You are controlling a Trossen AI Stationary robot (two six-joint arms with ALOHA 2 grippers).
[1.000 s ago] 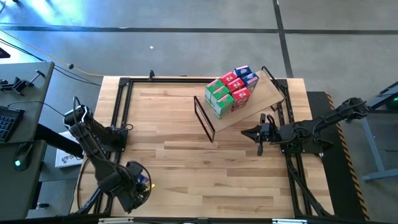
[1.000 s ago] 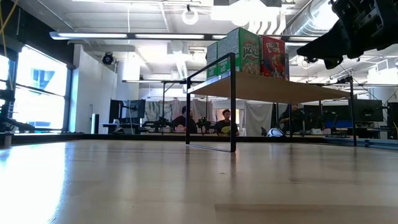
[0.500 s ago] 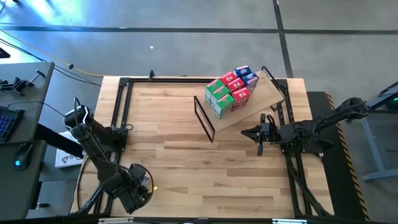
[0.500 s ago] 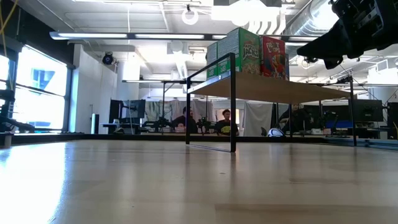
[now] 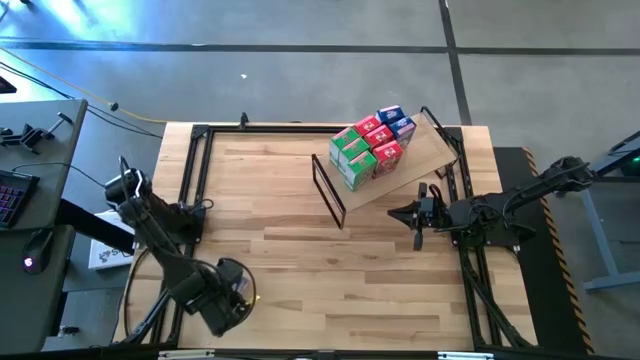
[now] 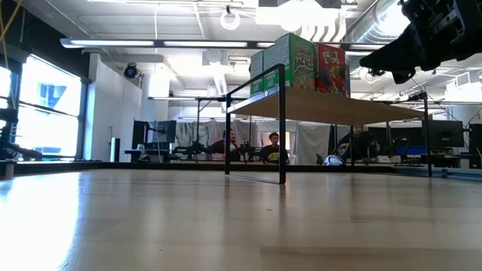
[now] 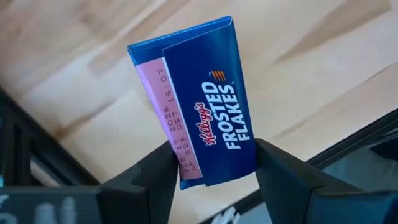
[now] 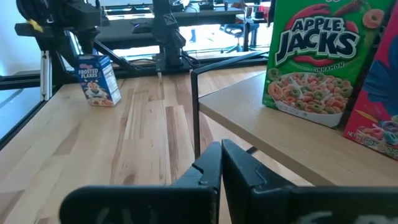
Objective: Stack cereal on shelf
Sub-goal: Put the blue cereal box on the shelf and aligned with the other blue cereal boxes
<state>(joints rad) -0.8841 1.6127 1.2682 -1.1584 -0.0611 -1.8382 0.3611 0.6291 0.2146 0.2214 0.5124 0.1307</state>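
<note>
**A:** Over the near left corner of the table, the high view puts the left gripper (image 5: 232,296) low above the wood, well apart from the shelf (image 5: 428,158) at the far right, where the stacked cereal boxes (image 5: 372,147) sit. The right gripper (image 5: 418,217) waits just near of the shelf.

**B:** And at table height?

**A:** Only the shelf's board on its wire frame, with a green box (image 6: 288,62) and a red box (image 6: 332,69) on top. A dark arm hangs at the upper right; the blue box doesn't show.

**B:** Left wrist?

**A:** The blue Frosted Flakes box (image 7: 198,107) stands between the two fingers (image 7: 155,175), which flank its lower end at its sides. They're already pressing on it.

**B:** Right wrist?

**A:** Its fingers are pressed together, empty. It sees that blue box (image 8: 97,79) upright on the far side of the table, and the Apple Jacks box (image 8: 314,63) close by on the shelf.

**B:** Advice?

**A:** Keep squeezing evenly on the flat sides, firm without crushing the cardboard. Lift straight up before heading for the shelf.
</note>
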